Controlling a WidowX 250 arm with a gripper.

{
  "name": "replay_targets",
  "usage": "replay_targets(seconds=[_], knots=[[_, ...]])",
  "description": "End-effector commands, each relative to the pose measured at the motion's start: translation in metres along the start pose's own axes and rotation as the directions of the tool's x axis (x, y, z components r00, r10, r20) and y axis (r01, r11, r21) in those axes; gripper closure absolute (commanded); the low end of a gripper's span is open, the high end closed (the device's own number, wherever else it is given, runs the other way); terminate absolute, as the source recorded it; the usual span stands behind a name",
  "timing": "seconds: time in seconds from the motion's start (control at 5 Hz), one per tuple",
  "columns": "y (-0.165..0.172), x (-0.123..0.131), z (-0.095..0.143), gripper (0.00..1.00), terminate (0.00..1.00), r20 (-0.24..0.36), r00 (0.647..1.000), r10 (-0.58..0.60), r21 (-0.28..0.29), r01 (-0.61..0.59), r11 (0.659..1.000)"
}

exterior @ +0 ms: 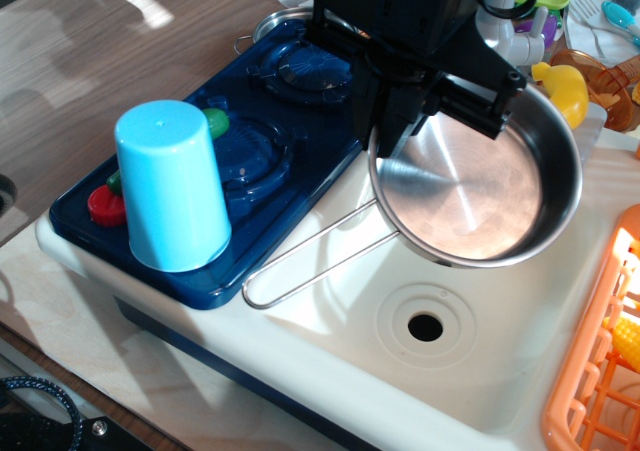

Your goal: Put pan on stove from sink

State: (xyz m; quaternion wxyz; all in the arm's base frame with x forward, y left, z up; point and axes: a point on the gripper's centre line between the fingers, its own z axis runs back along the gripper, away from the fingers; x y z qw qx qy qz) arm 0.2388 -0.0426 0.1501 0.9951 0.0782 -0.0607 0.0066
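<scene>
The shiny steel pan (475, 186) hangs tilted above the cream-white sink (420, 361), clear of the basin floor. Its wire-loop handle (300, 266) points down-left, its end over the edge between sink and stove. My black gripper (400, 131) is shut on the pan's far-left rim and holds it up. The dark blue stove (290, 121) lies left of the sink, with two round burners and a red knob (105, 204). An upturned blue cup (170, 186) stands on the stove's near end.
A small steel pot (285, 19) sits behind the stove. A yellow toy (565, 89) lies at the back right. An orange dish rack (600, 361) borders the sink on the right. The sink's drain hole (425, 325) is uncovered.
</scene>
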Motion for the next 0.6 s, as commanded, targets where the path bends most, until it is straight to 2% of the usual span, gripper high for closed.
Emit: replay_targets(seconds=[0.0, 0.2, 0.4], knots=[[0.036, 0.022, 0.022, 1.0, 0.0, 0.094, 0.995, 0.033, 0.024, -0.036, 0.999], [0.055, 0.039, 0.028, 1.0, 0.0, 0.109, 0.99, 0.093, 0.061, -0.099, 0.993], [0.068, 0.056, 0.033, 1.0, 1.0, 0.105, 0.984, 0.145, 0.075, -0.153, 0.985]])
